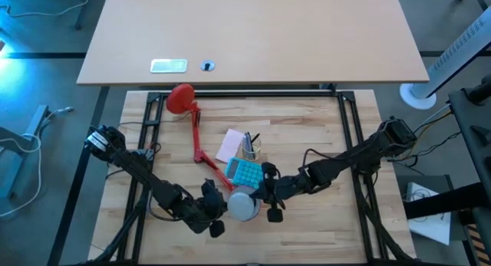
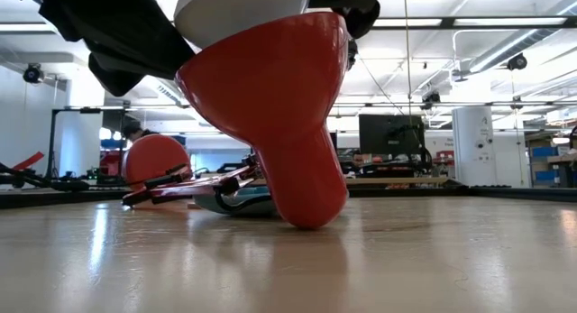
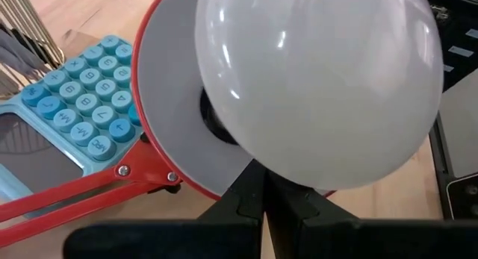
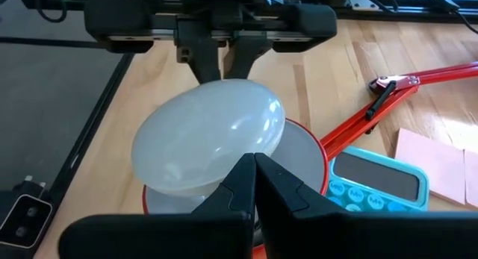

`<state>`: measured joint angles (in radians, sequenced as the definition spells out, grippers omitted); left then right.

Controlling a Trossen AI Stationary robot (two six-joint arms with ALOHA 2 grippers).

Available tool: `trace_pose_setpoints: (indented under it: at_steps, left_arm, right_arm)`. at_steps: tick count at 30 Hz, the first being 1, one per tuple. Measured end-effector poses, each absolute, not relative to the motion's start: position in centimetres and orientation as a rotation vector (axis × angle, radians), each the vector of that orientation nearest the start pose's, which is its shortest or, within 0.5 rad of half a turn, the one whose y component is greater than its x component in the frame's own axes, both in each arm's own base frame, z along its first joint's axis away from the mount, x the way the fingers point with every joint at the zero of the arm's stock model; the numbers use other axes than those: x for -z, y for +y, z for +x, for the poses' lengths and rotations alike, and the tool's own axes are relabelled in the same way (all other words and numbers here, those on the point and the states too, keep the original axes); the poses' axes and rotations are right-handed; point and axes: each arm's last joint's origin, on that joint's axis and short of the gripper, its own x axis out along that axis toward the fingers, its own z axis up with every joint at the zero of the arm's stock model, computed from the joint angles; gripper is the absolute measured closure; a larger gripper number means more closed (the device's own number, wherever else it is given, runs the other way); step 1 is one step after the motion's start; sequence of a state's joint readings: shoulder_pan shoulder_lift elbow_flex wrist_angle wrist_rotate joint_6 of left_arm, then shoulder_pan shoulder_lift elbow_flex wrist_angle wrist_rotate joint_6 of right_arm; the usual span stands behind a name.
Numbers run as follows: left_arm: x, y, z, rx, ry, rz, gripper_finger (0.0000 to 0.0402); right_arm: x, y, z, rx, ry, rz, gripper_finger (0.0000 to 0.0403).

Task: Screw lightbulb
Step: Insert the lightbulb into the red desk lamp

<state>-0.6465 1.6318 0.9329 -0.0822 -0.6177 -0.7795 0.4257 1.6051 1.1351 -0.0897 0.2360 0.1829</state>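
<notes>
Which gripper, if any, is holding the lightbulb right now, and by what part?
The left gripper is holding the lightbulb, by its white dome.

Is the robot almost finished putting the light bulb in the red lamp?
Partly. Done: the white domed lightbulb is already at the mouth of the red lamp shade, which lies on the wooden table. In hand: the left gripper holds the bulb by its dome; the right gripper is beside the shade, fingertips nearly together. Left: setting it into the socket and screwing it tight; the socket shows partly beside the tilted bulb, which is not in it yet.
</notes>
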Motion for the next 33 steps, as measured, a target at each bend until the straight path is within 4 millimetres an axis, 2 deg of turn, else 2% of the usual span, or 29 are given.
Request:
trace_pose_setpoints:
  at_steps: [12, 17, 25, 33]
  left_arm:
    - [-19.1, -17.7, 26.9, -0.271, 0.600, -0.274, 0.0401]
    - [-19.7, -16.8, 25.9, -0.323, 0.647, -0.236, 0.0401]
    - [-22.1, -16.0, 24.5, -0.291, 0.632, -0.197, 0.0402]
    - [-22.3, -15.5, 21.2, -0.352, 0.788, -0.208, 0.0402]
  right_arm:
    - [-25.9, 14.3, 32.5, -0.138, 0.550, 0.012, 0.0403]
    - [-26.1, 14.2, 32.4, -0.136, 0.547, 0.022, 0.0403]
    - [-26.1, 13.5, 32.8, -0.090, 0.536, 0.021, 0.0403]
    - [-26.2, 12.3, 33.2, -0.057, 0.535, 0.020, 0.0403]
